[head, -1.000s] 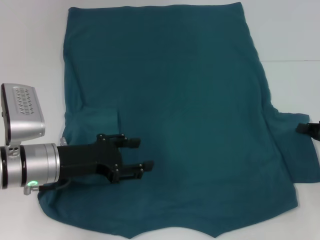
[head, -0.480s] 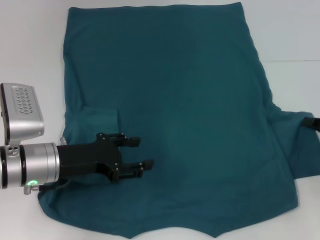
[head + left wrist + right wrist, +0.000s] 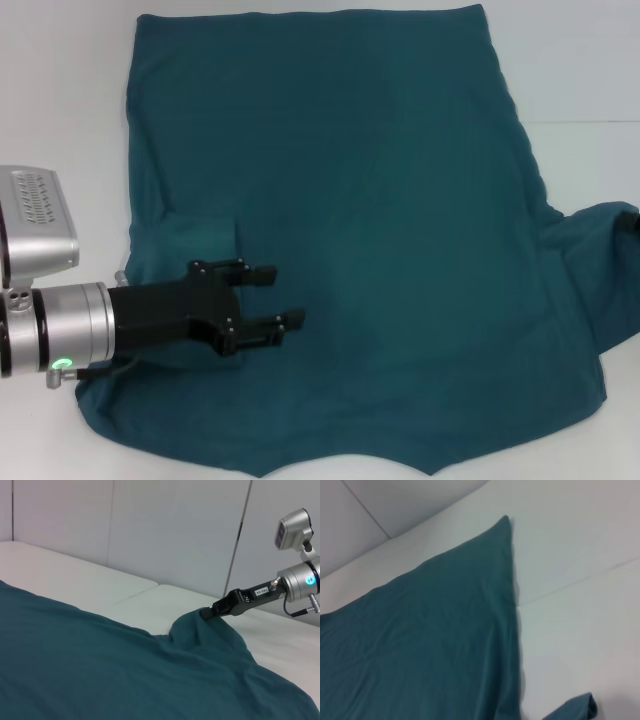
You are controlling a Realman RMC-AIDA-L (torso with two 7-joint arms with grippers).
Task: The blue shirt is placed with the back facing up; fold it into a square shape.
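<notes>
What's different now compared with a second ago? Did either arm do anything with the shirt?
The right end effector has gripped the right sleeve of the blue shirt and lifted it into a bunch at the table's right edge. The left end effector stayed open over the folded-in left sleeve, its arm drawing back slightly. The shirt's body lay unchanged.

Looks like a lab or robot test cell, not a home. A plain white table [image 3: 580, 70] fills the head view from edge to edge, its top made of panels, with a seam running across at the right of the frame. In the left wrist view, bare pale wall panels [image 3: 175, 530] with vertical joints stand behind the table across the top of the frame. On it lies only a shirt [image 3: 340, 230], laid flat, with metal robot arms over it.
</notes>
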